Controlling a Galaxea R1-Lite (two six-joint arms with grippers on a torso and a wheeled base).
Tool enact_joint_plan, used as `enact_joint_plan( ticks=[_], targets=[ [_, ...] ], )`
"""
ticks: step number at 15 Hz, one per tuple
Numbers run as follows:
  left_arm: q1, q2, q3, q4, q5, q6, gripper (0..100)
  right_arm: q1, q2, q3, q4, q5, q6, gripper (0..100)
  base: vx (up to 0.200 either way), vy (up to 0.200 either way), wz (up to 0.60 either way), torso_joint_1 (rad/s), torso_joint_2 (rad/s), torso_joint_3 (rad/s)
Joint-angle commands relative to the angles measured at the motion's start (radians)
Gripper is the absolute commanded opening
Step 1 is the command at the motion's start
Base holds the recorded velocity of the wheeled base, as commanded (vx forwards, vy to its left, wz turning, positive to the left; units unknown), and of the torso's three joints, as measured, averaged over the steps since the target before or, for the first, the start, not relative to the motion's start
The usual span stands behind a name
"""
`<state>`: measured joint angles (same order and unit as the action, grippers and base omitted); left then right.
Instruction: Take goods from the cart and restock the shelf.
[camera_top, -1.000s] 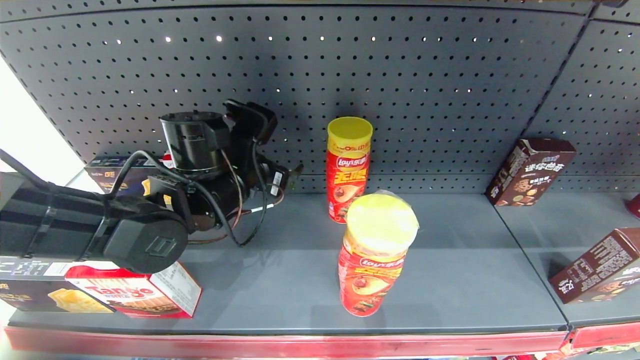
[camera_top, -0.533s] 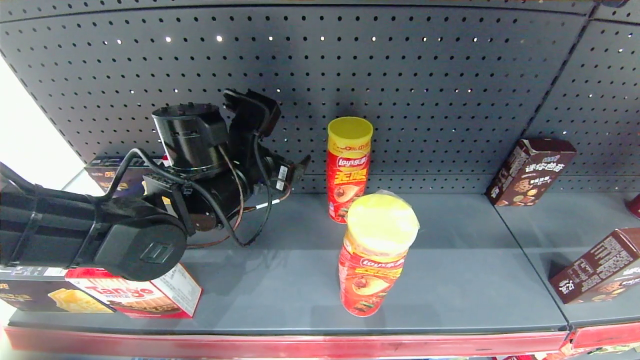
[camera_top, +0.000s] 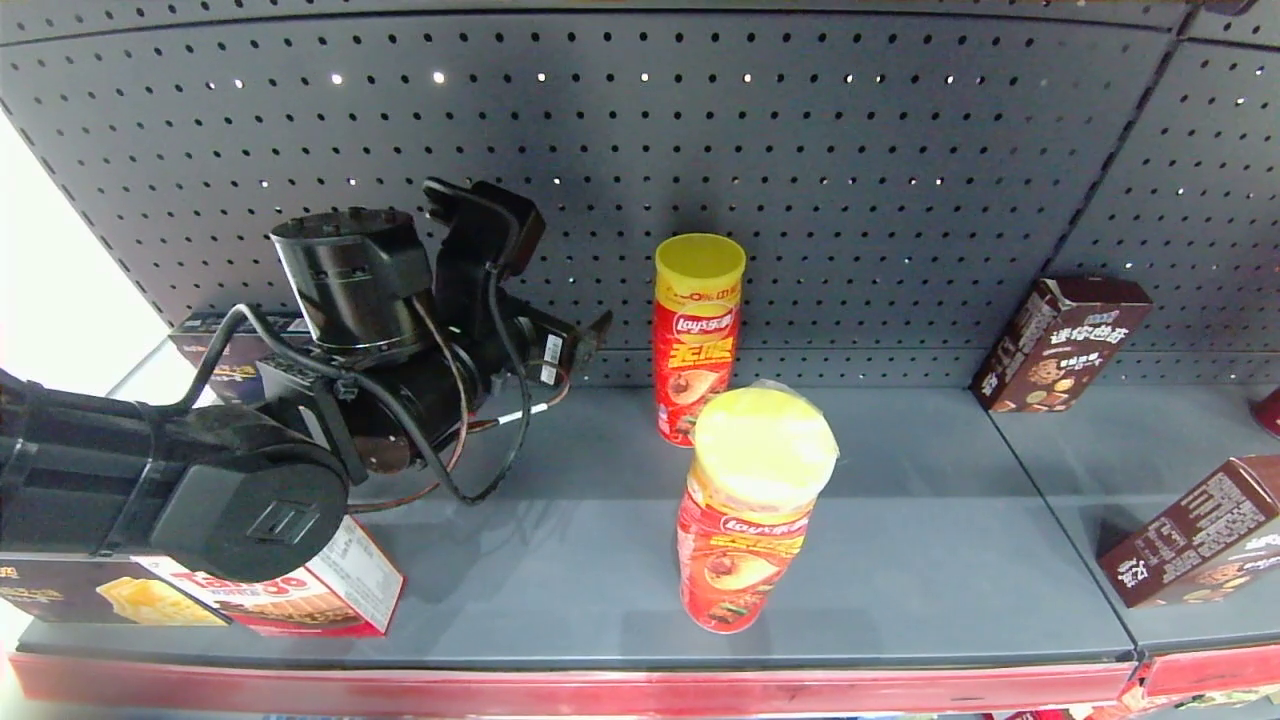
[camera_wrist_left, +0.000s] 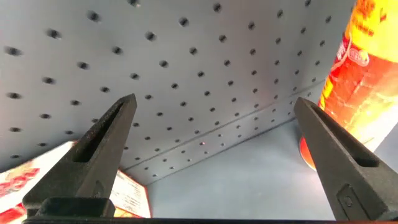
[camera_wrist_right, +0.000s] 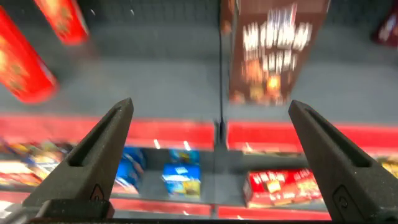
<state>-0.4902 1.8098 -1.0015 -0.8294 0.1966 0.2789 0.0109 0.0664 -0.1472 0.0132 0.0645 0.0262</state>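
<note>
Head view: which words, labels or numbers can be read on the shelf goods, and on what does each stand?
Brand print is not quoted here.
Rear chip can: logo and yellow characters, legible.
Front chip can: same logo, smaller.
Red wafer box: large white word, partly covered.
Brown boxes: print too small to read.

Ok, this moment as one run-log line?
left tool open, empty, left of rear chip can | right tool open, empty | front chip can upright on shelf
</note>
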Motion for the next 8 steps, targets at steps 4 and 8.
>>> enact_joint_plan(
  ticks=[4,8],
  targets=[
    [0.002,-0.009,0.012,-0.005,0.000,0.000,100,0.109,0.601,-0.448,0.042,0.051,-0.114,100,0.000,0.000,0.00,0.000,0.00,0.000],
    [0.002,-0.012,0.027,-0.014,0.001,0.000,100,0.307,0.918,-0.489,-0.087,0.038,-0.167,100,0.000,0.000,0.00,0.000,0.00,0.000]
  ],
)
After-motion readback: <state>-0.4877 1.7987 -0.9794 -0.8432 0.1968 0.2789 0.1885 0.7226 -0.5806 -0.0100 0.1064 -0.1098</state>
